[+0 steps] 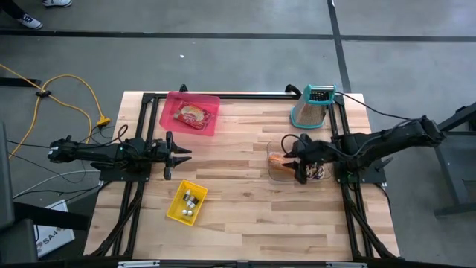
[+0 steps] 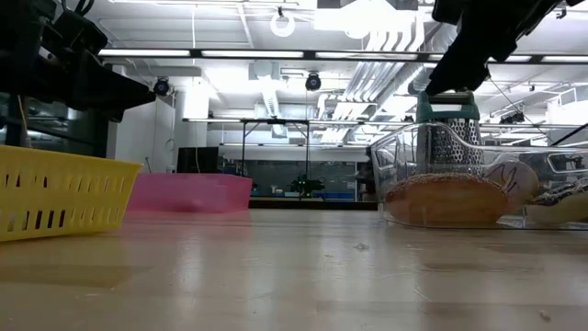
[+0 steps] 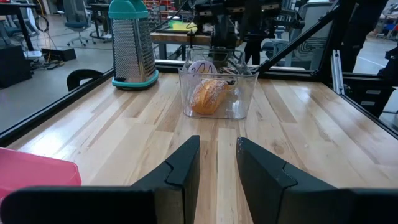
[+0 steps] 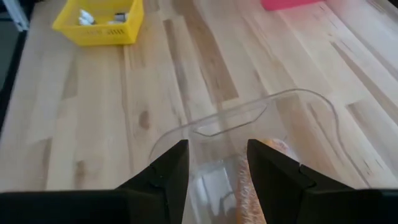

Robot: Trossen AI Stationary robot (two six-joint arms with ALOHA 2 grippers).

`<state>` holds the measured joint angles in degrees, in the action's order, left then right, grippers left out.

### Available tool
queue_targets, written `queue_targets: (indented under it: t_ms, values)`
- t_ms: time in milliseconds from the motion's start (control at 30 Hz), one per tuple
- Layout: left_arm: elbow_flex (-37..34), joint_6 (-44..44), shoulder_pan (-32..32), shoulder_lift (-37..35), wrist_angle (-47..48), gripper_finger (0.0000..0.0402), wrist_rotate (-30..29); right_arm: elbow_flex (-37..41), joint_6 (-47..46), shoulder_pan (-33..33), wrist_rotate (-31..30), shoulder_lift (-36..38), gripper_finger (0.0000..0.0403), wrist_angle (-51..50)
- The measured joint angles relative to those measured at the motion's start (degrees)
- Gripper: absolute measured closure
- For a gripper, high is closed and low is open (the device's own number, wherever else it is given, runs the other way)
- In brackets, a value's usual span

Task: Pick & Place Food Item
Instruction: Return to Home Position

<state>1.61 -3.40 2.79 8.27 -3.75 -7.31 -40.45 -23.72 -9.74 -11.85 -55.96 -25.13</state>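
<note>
A clear plastic container [image 1: 281, 173] stands right of the table's middle with an orange-brown bread-like food item [image 3: 208, 96] lying in it. My right gripper [image 4: 216, 149] hangs just above the container, slanting down, open, with nothing between its fingers; the container's rim [image 4: 249, 115] and the food item [image 4: 277, 148] show past the fingertips. My left gripper [image 3: 217, 146] waits level at the table's left side [image 1: 178, 155], open by a narrow gap and empty, pointing toward the container.
A pink tray [image 1: 169, 104] with a packaged food item [image 1: 192, 114] sits at the far left. A yellow basket [image 1: 181, 195] with small items stands near the front, left of middle. A metal grater with a teal top [image 1: 312, 106] stands at the far right. Bare wood lies between basket and container.
</note>
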Motion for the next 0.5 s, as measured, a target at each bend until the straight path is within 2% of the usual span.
queue_targets:
  t_ms: [200, 367, 500]
  values:
    - [0.0, 0.0, 0.0, 0.0, 0.0, 0.0302, 0.0, 0.0, 1.6, -1.6, 0.2, 0.7, 0.0251, -0.4]
    - [0.0, 0.0, 0.0, 0.0, 0.0, 0.0302, 0.0, 0.2, 5.8, -2.7, 0.1, 4.9, 0.0251, -0.9]
    - [0.0, 0.0, 0.0, 0.0, 0.0, 0.0302, 0.0, 3.9, 5.2, -3.0, -0.1, 9.7, 0.0251, -0.4]
